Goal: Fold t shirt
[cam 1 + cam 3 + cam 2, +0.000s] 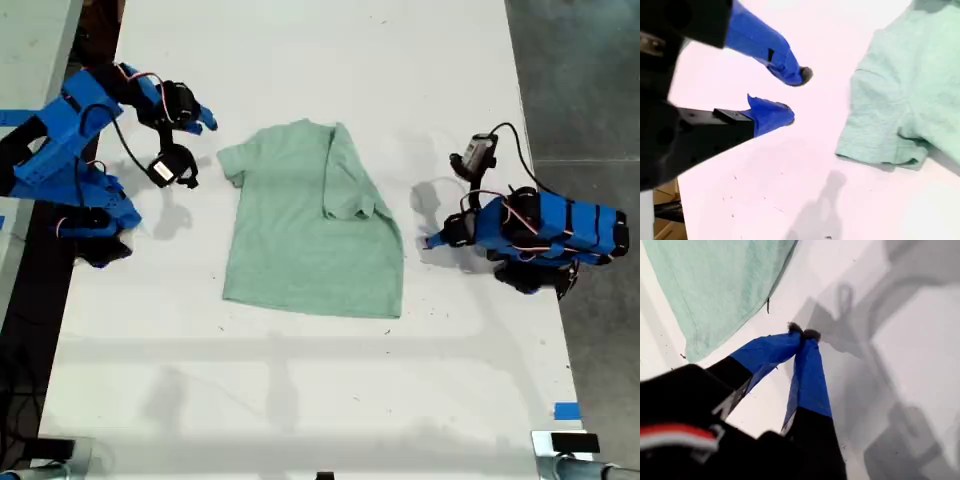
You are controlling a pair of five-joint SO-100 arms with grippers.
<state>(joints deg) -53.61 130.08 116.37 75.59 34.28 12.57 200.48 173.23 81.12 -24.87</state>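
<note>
The pale mint-green t shirt lies flat in the middle of the white table, collar toward the far edge. Its sleeve on the exterior view's right is folded in over the body. My first gripper rests low on the table just off the shirt's edge on the exterior view's right, shut with nothing in it; a shirt corner shows beside it. My second gripper hovers open and empty near the other sleeve, apart from it.
Grey floor runs along the table's edge at the exterior view's right. A strip of blue tape marks the near corner there. Bare table lies in front of the shirt's hem.
</note>
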